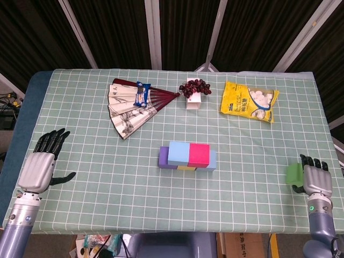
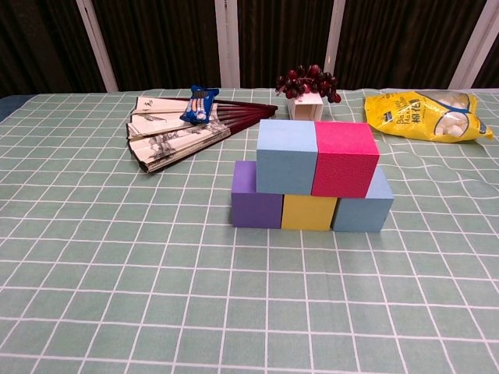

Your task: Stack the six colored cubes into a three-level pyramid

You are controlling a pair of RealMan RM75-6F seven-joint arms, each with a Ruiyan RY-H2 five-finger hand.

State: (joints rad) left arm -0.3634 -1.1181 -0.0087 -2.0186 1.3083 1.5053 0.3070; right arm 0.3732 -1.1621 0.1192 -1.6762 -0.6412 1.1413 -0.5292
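Five cubes stand stacked mid-table. A purple cube (image 2: pixel 256 205), a yellow cube (image 2: pixel 309 212) and a blue cube (image 2: pixel 364 209) form the bottom row. A light blue cube (image 2: pixel 286 157) and a pink cube (image 2: pixel 344 159) sit on top of them. The green cube (image 1: pixel 295 173) is at the table's right edge, beside my open right hand (image 1: pixel 315 180). My left hand (image 1: pixel 38 167) lies open near the left edge, holding nothing. Neither hand shows in the chest view.
A folding fan (image 1: pixel 133 105) with a small blue packet (image 1: pixel 141 94) on it lies at the back left. A white box topped with dark grapes (image 1: pixel 194 91) and a yellow snack bag (image 1: pixel 249 100) sit at the back.
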